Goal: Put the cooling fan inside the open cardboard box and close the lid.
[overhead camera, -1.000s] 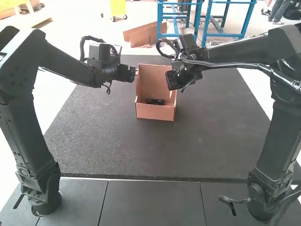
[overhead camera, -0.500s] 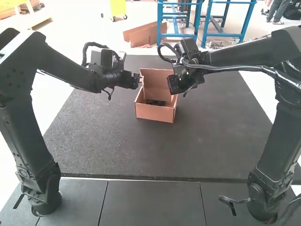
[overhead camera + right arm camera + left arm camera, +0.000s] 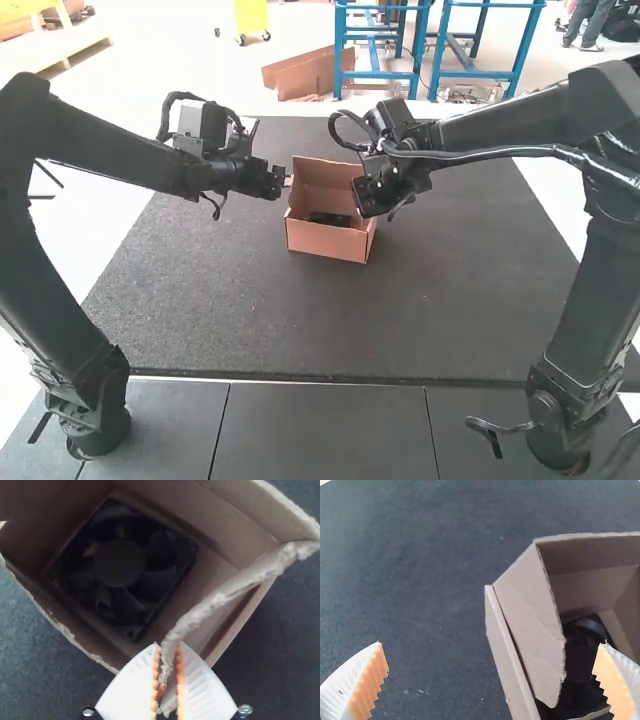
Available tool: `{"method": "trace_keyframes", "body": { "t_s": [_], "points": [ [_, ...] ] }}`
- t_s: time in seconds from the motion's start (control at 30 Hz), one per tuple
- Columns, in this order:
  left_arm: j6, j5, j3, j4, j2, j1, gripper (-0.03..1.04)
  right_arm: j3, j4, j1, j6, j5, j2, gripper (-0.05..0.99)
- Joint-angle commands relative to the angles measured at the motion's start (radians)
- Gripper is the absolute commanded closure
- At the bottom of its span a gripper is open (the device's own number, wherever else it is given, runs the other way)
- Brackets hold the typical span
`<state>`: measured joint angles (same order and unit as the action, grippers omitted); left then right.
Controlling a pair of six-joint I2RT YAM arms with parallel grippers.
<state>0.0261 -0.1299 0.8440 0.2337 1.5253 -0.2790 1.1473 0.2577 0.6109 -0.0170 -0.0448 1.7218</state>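
1. The cooling fan (image 3: 122, 567) lies flat on the floor of the cardboard box (image 3: 330, 238). The box sits near the middle of the black mat (image 3: 200, 300) on the desk (image 3: 320, 430). The placing looks done, so closing is the step in hand.
2. The right gripper (image 3: 167, 649) has its jaws closed on the ragged top edge of the right flap (image 3: 240, 587), with the card pinched thin between the orange pads.
3. The left gripper (image 3: 284, 181) hangs just beside the box's left side with its jaws wide open. The left flap (image 3: 532, 630) stands between them and seems to touch neither pad.
4. To fold the right flap well, swing it inward on an arc about its crease and do not drag it sideways. The torn edge gives a poor hold and could rip or slip under a hard pull.
5. The box looks light and may skid on the mat. The left jaws would do best to steady the left wall or tuck the left flap in at the same pace.
6. The lid (image 3: 322, 170) stands up at the far side. It should come down last, over both side flaps. The fan sits low enough that it should not block them.
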Motion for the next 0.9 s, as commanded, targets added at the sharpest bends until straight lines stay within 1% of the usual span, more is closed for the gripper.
{"method": "trace_keyframes", "body": {
  "t_s": [0.0, 0.03, 0.07, 0.1, 0.13, 0.2, 0.23, 0.3, 0.37, 0.43, 0.47, 0.53, 0.6, 0.63, 0.77, 0.87],
  "points": [
    [-0.029, 0.056, 0.013, 0.018, -0.082, 0.018, 0.04, -0.001, 0.005, 0.007, 0.002, 0.033, -0.031, 0.48],
    [-0.031, 0.073, 0.018, 0.030, -0.096, 0.018, 0.04, 0.000, 0.006, 0.006, 0.000, 0.031, -0.031, 0.39],
    [-0.031, 0.088, 0.026, 0.044, -0.105, 0.017, 0.04, 0.002, 0.008, 0.004, -0.001, 0.028, -0.033, 0.24],
    [-0.031, 0.098, 0.035, 0.053, -0.111, 0.017, 0.04, 0.003, 0.011, 0.004, 0.000, 0.026, -0.033, 0.06],
    [-0.031, 0.105, 0.047, 0.062, -0.111, 0.015, 0.04, 0.011, 0.011, 0.004, 0.002, 0.026, -0.036, 0.01],
    [-0.031, 0.133, 0.066, 0.087, -0.105, 0.015, 0.04, 0.029, 0.012, 0.003, 0.020, 0.033, -0.044, 0.01],
    [-0.031, 0.136, 0.075, 0.098, -0.097, 0.014, 0.04, 0.043, 0.020, 0.003, 0.029, 0.042, -0.054, 0.01],
    [-0.031, 0.153, 0.095, 0.113, -0.071, 0.008, 0.04, 0.060, 0.029, 0.003, 0.031, 0.083, -0.088, 0.01],
    [-0.032, 0.170, 0.119, 0.121, -0.039, -0.012, 0.04, 0.063, 0.026, -0.003, 0.051, 0.086, -0.131, 0.01],
    [-0.032, 0.182, 0.145, 0.125, -0.010, -0.046, 0.04, 0.057, 0.020, -0.017, 0.055, 0.083, -0.176, 0.01],
    [-0.032, 0.185, 0.158, 0.131, 0.006, -0.063, 0.04, 0.049, 0.009, -0.028, 0.054, 0.074, -0.195, 0.01],
    [-0.032, 0.191, 0.181, 0.144, 0.036, -0.094, 0.04, 0.029, -0.020, -0.049, 0.048, 0.023, -0.232, 0.01],
    [-0.031, 0.194, 0.207, 0.153, 0.067, -0.121, 0.04, 0.002, -0.058, -0.077, 0.029, -0.044, -0.265, 0.01],
    [-0.032, 0.202, 0.222, 0.153, 0.082, -0.134, 0.04, -0.014, -0.071, -0.094, 0.006, -0.075, -0.275, 0.01],
    [-0.031, 0.217, 0.285, 0.153, 0.138, -0.180, 0.04, -0.052, -0.077, -0.161, -0.008, -0.084, -0.292, 0.01],
    [-0.031, 0.225, 0.328, 0.151, 0.184, -0.196, 0.04, -0.064, -0.072, -0.200, -0.011, -0.078, -0.301, 0.01]
  ]
}}
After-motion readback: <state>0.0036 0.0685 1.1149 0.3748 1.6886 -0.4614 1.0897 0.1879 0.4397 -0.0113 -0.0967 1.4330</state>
